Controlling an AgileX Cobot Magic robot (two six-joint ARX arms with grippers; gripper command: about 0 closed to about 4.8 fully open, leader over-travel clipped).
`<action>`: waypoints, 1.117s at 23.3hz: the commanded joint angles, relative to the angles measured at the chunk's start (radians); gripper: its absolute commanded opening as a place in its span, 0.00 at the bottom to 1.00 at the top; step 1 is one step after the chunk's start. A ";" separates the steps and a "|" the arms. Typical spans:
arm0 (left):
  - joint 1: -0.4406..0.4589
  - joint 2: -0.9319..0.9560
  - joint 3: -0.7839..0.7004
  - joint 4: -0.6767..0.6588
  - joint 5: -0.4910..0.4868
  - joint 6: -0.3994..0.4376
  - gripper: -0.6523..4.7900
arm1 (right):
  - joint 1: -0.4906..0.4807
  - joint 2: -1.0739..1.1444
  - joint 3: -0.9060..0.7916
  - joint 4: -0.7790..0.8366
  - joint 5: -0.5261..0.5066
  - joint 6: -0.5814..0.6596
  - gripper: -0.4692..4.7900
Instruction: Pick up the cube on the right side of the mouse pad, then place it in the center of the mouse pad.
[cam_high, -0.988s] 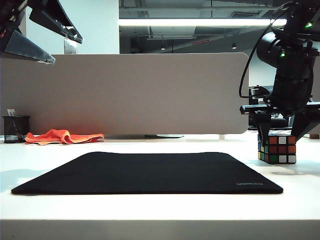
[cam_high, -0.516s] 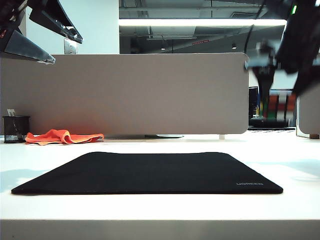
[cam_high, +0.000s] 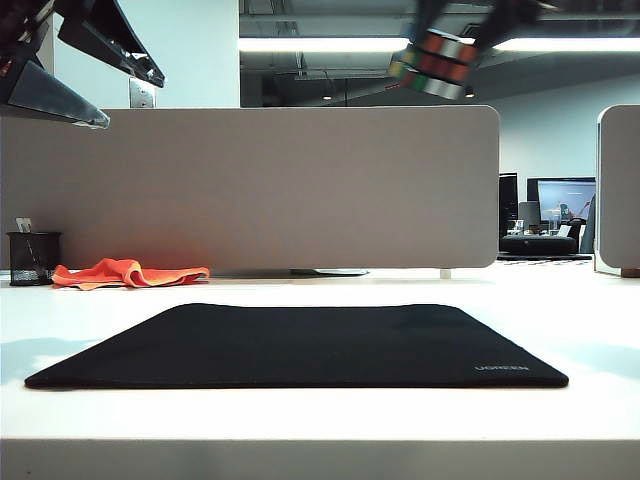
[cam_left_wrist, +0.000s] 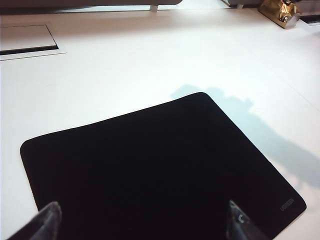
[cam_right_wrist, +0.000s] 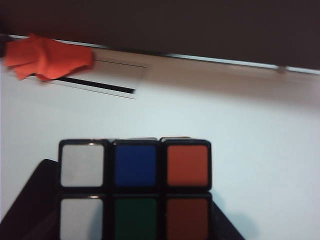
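The cube, with white, red and green stickers showing, hangs tilted and blurred near the top of the exterior view, high over the right part of the mouse pad. My right gripper is shut on it; its arm leaves the picture at the top. In the right wrist view the cube fills the space between the dark fingers. My left gripper is open and empty, up at the far left of the exterior view, looking down on the mouse pad.
An orange cloth and a black mesh pen cup lie at the back left, before a grey partition. Another partition stands at the right edge. A crumpled gold object sits at the far corner of the table.
My right gripper has lifted the cube from the table right of the mouse pad and carried it up and to the left. The left arm has kept still.
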 joint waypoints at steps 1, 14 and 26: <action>0.001 -0.003 0.005 0.009 0.000 0.002 0.90 | 0.069 0.052 0.029 0.033 0.069 -0.028 0.71; 0.001 -0.003 0.005 0.009 0.000 0.001 0.90 | 0.205 0.362 0.031 -0.020 0.048 -0.017 0.71; 0.001 -0.003 0.005 0.008 0.000 0.002 0.90 | 0.246 0.460 0.031 -0.023 0.038 -0.017 1.00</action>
